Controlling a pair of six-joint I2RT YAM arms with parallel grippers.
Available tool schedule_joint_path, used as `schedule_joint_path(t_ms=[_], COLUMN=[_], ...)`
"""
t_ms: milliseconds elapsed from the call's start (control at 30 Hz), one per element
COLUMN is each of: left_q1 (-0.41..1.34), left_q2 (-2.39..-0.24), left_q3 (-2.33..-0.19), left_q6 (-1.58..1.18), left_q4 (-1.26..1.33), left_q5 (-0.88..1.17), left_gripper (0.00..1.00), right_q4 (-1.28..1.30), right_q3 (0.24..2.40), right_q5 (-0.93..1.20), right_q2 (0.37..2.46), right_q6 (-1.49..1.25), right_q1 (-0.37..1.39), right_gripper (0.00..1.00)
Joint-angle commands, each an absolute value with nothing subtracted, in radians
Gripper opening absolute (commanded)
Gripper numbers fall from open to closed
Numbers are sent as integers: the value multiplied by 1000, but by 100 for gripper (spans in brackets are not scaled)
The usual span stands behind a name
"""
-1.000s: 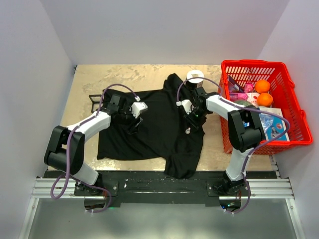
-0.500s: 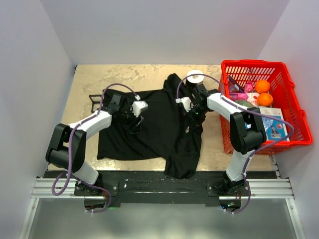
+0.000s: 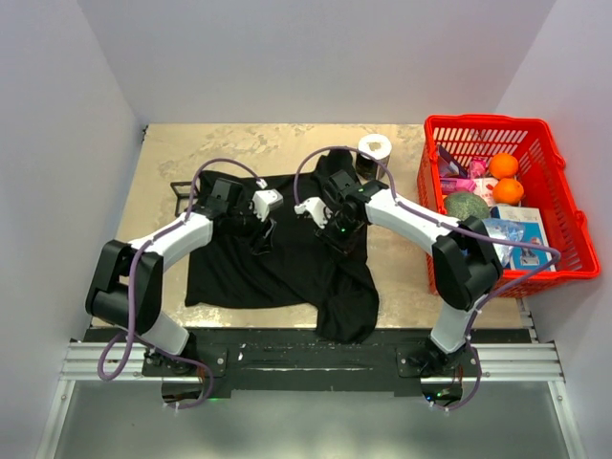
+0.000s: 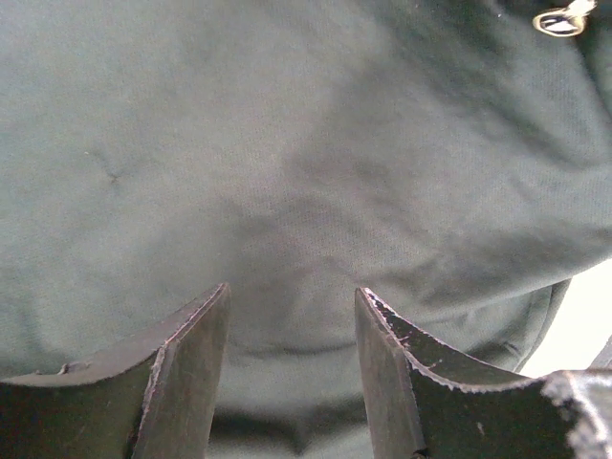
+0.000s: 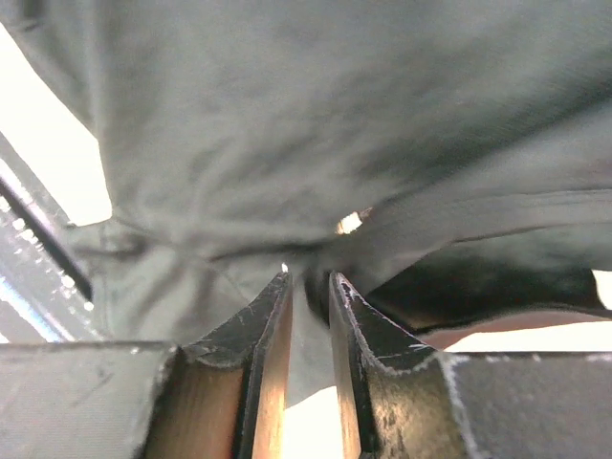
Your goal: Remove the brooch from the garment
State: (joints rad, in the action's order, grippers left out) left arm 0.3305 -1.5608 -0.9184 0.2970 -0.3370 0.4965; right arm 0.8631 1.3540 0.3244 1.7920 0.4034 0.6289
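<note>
The right gripper (image 3: 337, 229) has swung leftward and dragged the garment's (image 3: 287, 263) right side with it, baring worktop (image 3: 402, 268) beside the red basket (image 3: 488, 120). Its jaws are nearly closed, apparently pinching a pucker of black cloth. The left gripper (image 3: 260, 232) hasn't budged: low over the shirt, jaws open, holding nothing. The brooch (image 4: 562, 19) glints in the left wrist view, seemingly still on the fabric, so I'd say it isn't free yet.

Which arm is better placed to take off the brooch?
Right, probably. The left gripper is open over the garment, the brooch far off; the right gripper pinches the cloth beside a pale glint, perhaps that brooch.
</note>
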Motion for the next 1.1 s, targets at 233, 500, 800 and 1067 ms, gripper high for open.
schedule_joint_path(t_ms=[233,500,800,1067], left_q1=[336,336,397,472], left_q2=[-1486,-1519,-1574,-1696], left_q3=[-910,-936,-928,-920], left_q6=[290,220,25,-109], left_q4=[-321,-282,-46,139], left_q5=[514,571,726,744], left_gripper=[59,58,56,55], right_q4=[890,790,744,716], right_q3=[1355,1370,1336,1281], right_q5=[388,315,342,334], right_q2=[1703,1692,1743,1781], right_q6=[407,400,483,445], right_q1=[571,512,514,514], right_gripper=[45,33,20,20])
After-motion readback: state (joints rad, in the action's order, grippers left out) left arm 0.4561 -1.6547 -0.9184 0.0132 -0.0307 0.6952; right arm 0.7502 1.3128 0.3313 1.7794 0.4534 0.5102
